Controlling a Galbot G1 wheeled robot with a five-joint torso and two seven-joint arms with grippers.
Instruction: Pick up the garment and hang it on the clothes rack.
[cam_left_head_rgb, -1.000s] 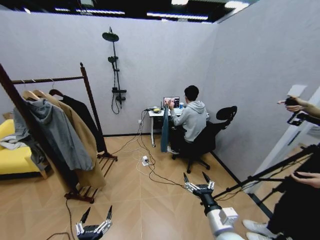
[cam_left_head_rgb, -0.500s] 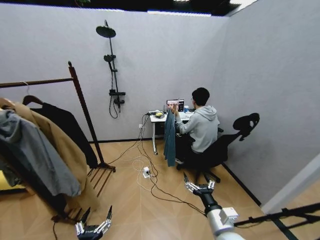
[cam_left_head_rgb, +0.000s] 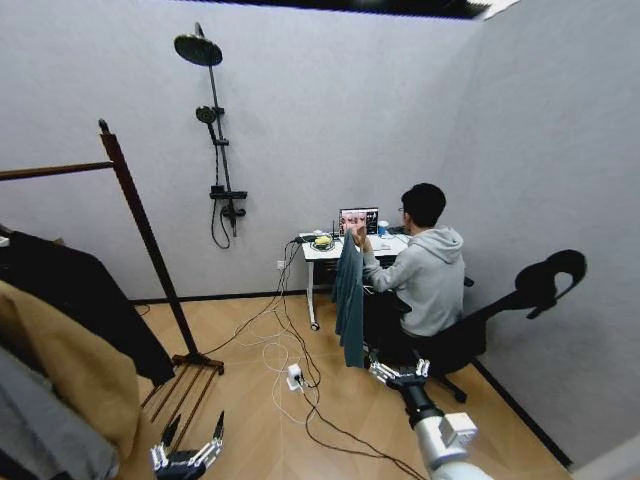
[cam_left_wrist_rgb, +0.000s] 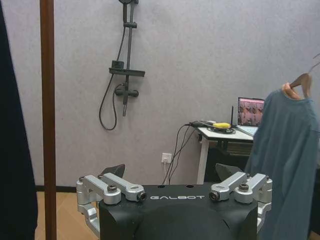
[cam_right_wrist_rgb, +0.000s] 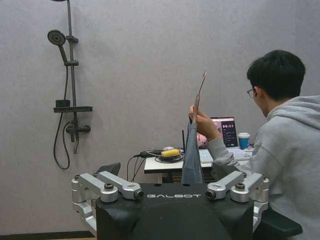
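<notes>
Head view
Garment (cam_left_head_rgb: 349, 305): teal, hanging on a hanger held up by a seated person's hand (cam_left_head_rgb: 353, 231), just beside the bench (cam_left_head_rgb: 325, 250), on its rack-ward end.
Rack (cam_left_head_rgb: 140, 235): dark red-brown post and rail, well apart from the bench, across open floor; dark and tan coats on it.
Left pincer (cam_left_head_rgb: 191, 431): low over the floor, between rack foot and bench, prongs spread apart, holding nothing.
Right pincer (cam_left_head_rgb: 397, 365): raised near the bench, short of the garment's hem, prongs apart, holding nothing.

Left wrist view
Left pincer (cam_left_wrist_rgb: 170, 177): prongs wide apart, nothing between.
Garment (cam_left_wrist_rgb: 286, 160): on a wooden hanger, overlapping the bench (cam_left_wrist_rgb: 225, 134) edge.
Rack post (cam_left_wrist_rgb: 48, 120): upright, far from the bench.

Right wrist view
Right pincer (cam_right_wrist_rgb: 167, 173): prongs apart, bare.
Garment (cam_right_wrist_rgb: 192, 162): seen edge-on, in front of the bench (cam_right_wrist_rgb: 165, 164), hanger gripped by the hand (cam_right_wrist_rgb: 202, 124).
</notes>
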